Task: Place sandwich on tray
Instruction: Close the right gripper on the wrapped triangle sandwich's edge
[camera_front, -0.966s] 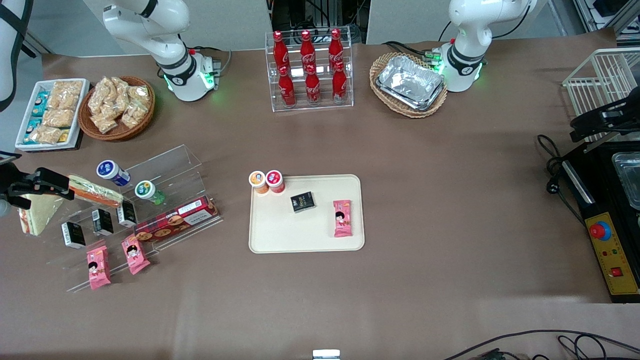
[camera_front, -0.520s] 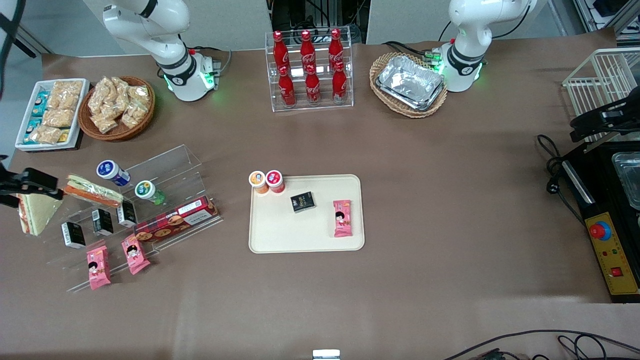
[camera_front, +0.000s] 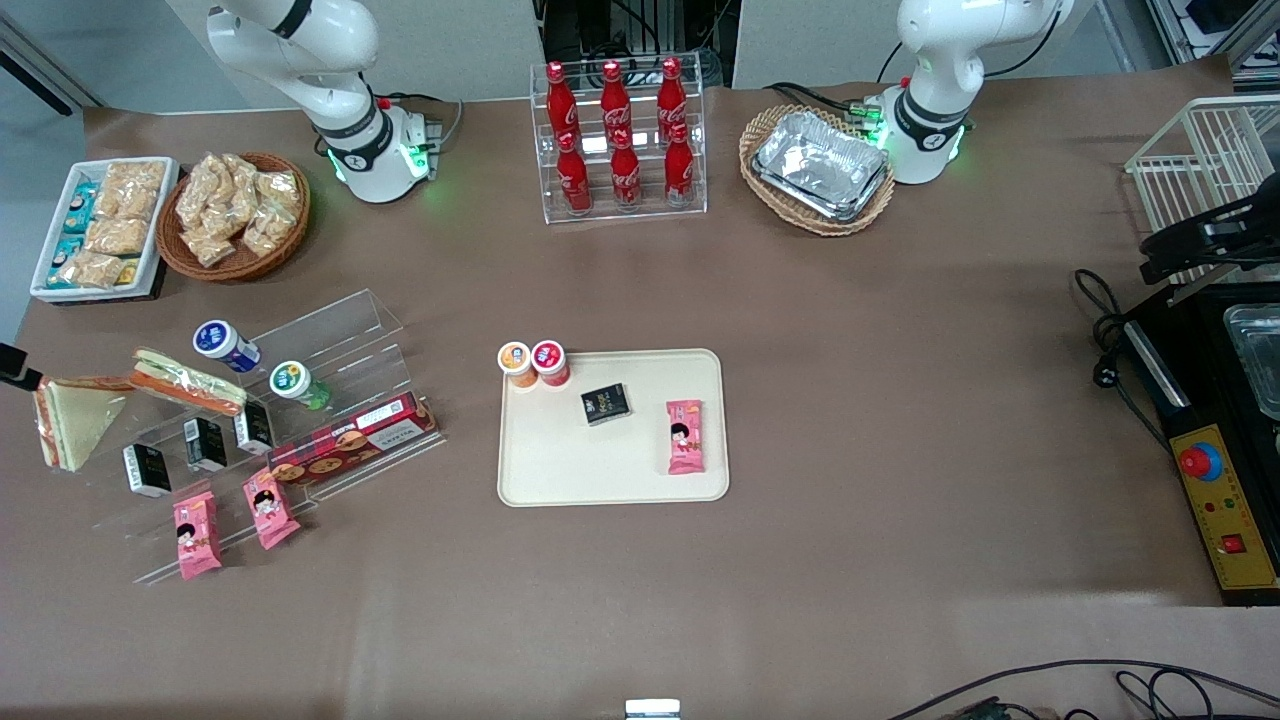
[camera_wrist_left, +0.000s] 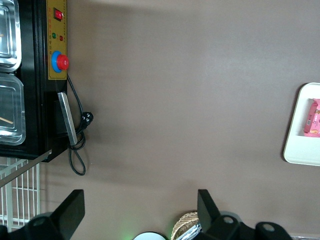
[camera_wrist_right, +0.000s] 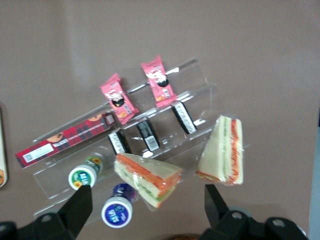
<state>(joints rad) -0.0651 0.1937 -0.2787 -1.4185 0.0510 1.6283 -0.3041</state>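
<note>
My gripper (camera_wrist_right: 145, 217) hangs fingers-apart near the clear-wrapped triangular sandwich (camera_front: 70, 420). The clear acrylic stepped stand (camera_front: 300, 400) crowds its three o'clock. The cream rectangular tray (camera_front: 600, 480) has bare room at six o'clock.

Front view high above whole table; right wrist view looking down on gripper (camera_wrist_right: 145, 210), sandwich (camera_wrist_right: 222, 150), both views share
</note>
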